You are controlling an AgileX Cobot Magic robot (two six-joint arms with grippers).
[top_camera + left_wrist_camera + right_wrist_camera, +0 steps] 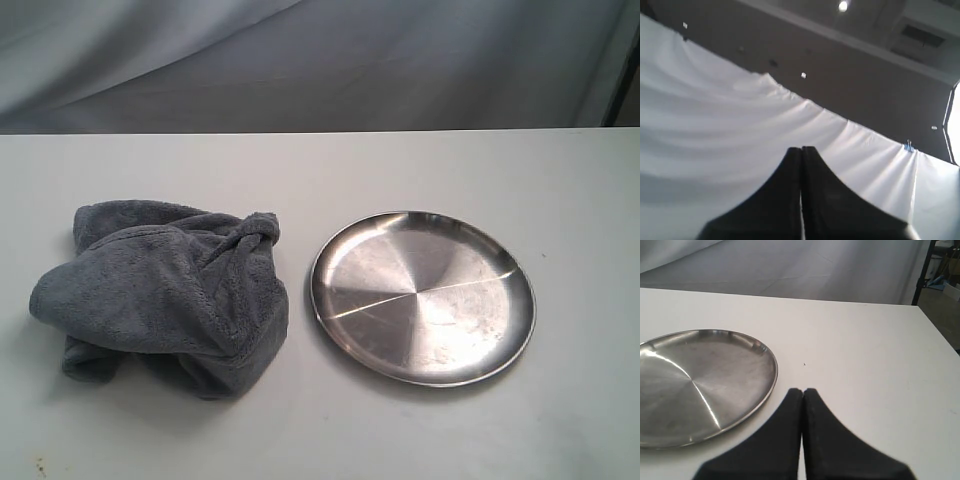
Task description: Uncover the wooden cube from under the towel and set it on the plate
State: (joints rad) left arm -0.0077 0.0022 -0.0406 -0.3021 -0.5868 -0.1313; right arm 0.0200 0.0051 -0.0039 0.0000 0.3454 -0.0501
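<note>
Pincers first: your left pincer (pixel 801 150) has its two black jaws pressed flat together with nothing between them. Its camera looks up at a white draped backdrop (pixel 715 115), not at the work. Your right pincer (pixel 803 391) is likewise fully closed and empty, above the white desk (pixel 865 350) and near the rim of the round, shiny stainless-steel plate (pixel 695 380), which is bare.

Further out, on the left of the exterior view, the fluffy dark-grey plush towel (pixel 165 295) lies bunched in a heap just beside the plate. The pale wooden cube is nowhere in sight; judging by the bulge, it most likely sits under that heap. Neither arm shows in the exterior view, so the uncovering looks not yet begun.

To do it well, tilt the left pincer down toward the desk and open the jaws wide. Take only a loose fold near the top of the heap, such as the twisted corner on the plate side. Lift upward and peel away from the plate, so the cloth slides off the cube rather than dragging it. Pinch shallow: a deep bite could catch the block.
</note>
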